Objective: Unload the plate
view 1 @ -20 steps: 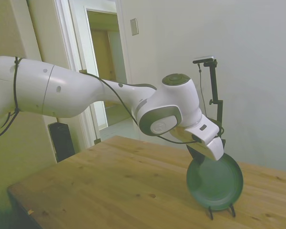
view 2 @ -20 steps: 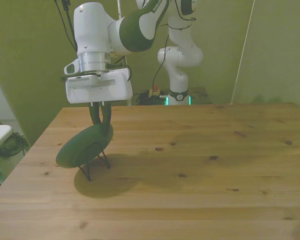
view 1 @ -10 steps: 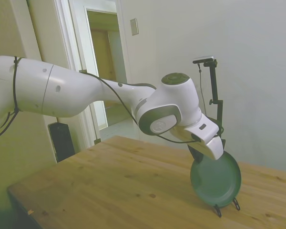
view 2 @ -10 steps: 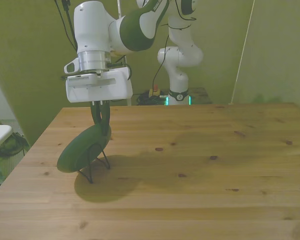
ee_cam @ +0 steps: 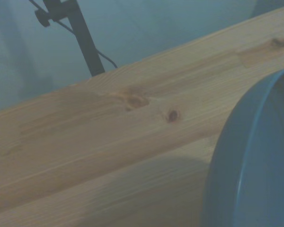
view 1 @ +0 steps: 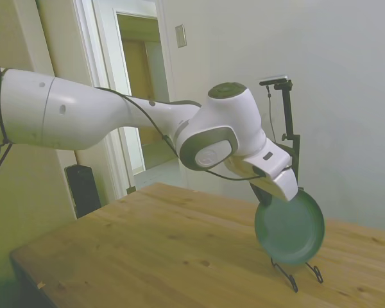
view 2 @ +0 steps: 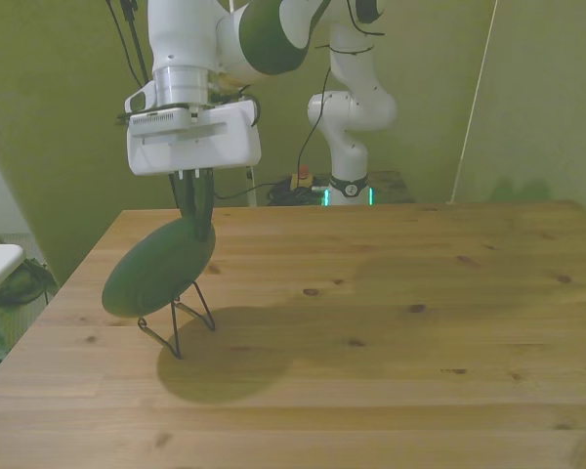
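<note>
The dark green plate (view 1: 290, 228) (view 2: 159, 267) hangs tilted on edge, held by its upper rim. My gripper (view 1: 267, 196) (view 2: 195, 210) is shut on that rim from above. Directly beneath the plate, the thin black wire stand (view 1: 296, 274) (view 2: 176, 327) rests on the table, and the plate's lower edge sits just over the stand's wires. The wrist view shows the plate's rim (ee_cam: 255, 156) close by, against wood. The plate is near the front view's left edge of the table.
The wooden table (view 1: 147, 244) (view 2: 420, 342) stretches wide toward the front view's right. A second white robot arm (view 2: 352, 107) stands behind the table's far edge. A doorway (view 1: 141, 83) is behind the table in the side view.
The gripper has risen with the plate in it. The plate has come up a little from the wire stand, more of which now shows below it.
</note>
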`<state>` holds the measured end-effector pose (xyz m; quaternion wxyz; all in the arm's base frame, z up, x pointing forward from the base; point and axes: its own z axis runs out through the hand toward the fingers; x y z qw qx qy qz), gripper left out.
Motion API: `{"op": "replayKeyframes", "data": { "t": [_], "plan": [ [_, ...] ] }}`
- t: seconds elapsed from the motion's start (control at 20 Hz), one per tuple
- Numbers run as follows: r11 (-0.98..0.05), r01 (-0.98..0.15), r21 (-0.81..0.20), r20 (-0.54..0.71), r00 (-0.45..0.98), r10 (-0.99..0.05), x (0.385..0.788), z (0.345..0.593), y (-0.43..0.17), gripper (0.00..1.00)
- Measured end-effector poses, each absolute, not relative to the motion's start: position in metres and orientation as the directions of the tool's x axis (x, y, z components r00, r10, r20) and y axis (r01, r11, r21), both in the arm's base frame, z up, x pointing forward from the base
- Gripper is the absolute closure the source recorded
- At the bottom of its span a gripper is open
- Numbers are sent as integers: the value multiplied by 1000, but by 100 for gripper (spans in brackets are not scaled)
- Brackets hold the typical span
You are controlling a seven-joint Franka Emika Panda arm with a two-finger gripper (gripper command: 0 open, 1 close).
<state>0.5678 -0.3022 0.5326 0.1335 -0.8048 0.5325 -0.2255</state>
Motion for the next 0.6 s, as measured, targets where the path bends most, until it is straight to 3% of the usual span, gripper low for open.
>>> {"op": "replayKeyframes", "data": {
  "t": [0.45,0.6],
  "plan": [
    [-446,-767,-461,256,366,-895,546,614,-192,100],
    [-448,-789,-421,261,367,-893,556,626,-144,100]
  ]
}}
